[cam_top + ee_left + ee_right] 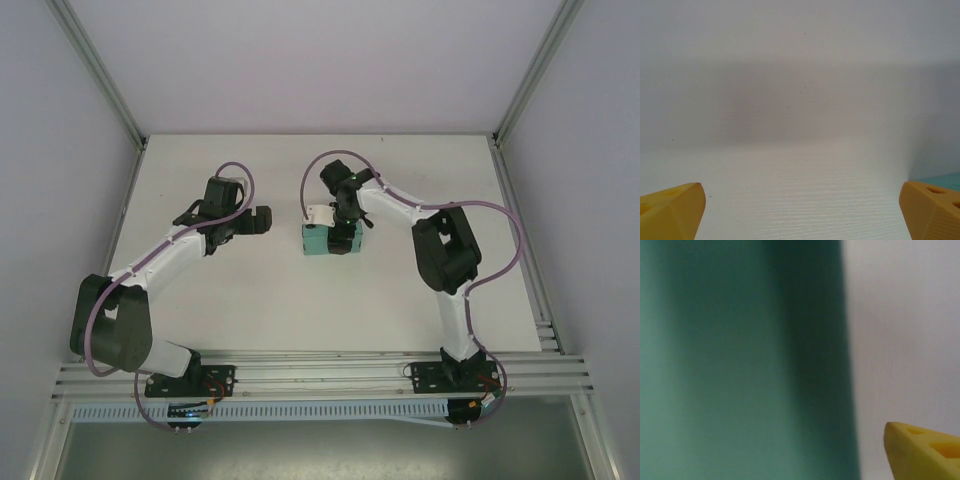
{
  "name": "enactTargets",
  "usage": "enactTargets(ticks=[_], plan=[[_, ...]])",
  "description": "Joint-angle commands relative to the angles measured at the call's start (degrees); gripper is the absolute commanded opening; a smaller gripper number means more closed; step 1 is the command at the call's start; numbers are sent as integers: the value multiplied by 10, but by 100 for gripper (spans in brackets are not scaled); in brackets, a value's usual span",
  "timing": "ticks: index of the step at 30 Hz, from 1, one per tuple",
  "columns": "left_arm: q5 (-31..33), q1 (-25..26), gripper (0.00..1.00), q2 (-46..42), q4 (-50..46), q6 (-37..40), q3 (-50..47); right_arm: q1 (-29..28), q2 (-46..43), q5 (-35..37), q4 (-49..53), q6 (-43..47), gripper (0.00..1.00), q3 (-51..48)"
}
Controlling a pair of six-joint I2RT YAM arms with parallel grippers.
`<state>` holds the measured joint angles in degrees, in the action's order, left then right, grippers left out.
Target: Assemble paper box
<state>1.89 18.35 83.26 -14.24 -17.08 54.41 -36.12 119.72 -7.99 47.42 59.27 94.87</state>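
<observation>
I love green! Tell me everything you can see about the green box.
The box is small and teal-green, with plain sides that look like thin card. It sits on the white table, near the middle. The right gripper is down over its right end; whether it grips is unclear.

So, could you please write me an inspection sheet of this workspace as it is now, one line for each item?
Surface: white table, a few small dark specks visible.
Job's things: teal paper box near the table's middle, already block-shaped.
Clutter: nothing seen.
End effectors: left end effector open, to the left of the box and apart from it; right end effector down at the box, grip not clear.
Cables: purple cable loops along both arms, off the box.
Surroundings: pale walls; aluminium frame rails at the near edge.
</observation>
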Motion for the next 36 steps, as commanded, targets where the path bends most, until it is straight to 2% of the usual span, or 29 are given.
enactTargets(ticks=[1,3,7,10,11,18,24,26,33,36], plan=[[10,-4,98,-13,-13,11,-8,-5,-1,35,-2,3,68,-5],[12,-3,99,-18,-13,11,-12,-7,-5,43,-19,-3,57,-14],[17,-3,99,-27,-17,12,-16,-14,-18,84,-57,-13,50,-27],[20,-3,99,-35,-18,10,-20,-18,-37,123,-101,-28,49,-45],[22,-3,98,-40,-18,10,-21,-21,-45,140,-127,-32,42,-56],[27,-3,98,-62,-17,6,-34,-37,-76,279,-349,3,40,-157],[23,-3,99,-73,-19,5,-43,-46,-81,259,-427,46,42,-222],[22,-3,99,-77,-18,6,-46,-50,-80,263,-429,59,44,-238],[16,-3,99,-88,-13,11,-47,-58,-125,221,-349,40,83,-270],[13,-3,99,-87,-12,13,-42,-66,-157,192,-293,9,89,-266]])
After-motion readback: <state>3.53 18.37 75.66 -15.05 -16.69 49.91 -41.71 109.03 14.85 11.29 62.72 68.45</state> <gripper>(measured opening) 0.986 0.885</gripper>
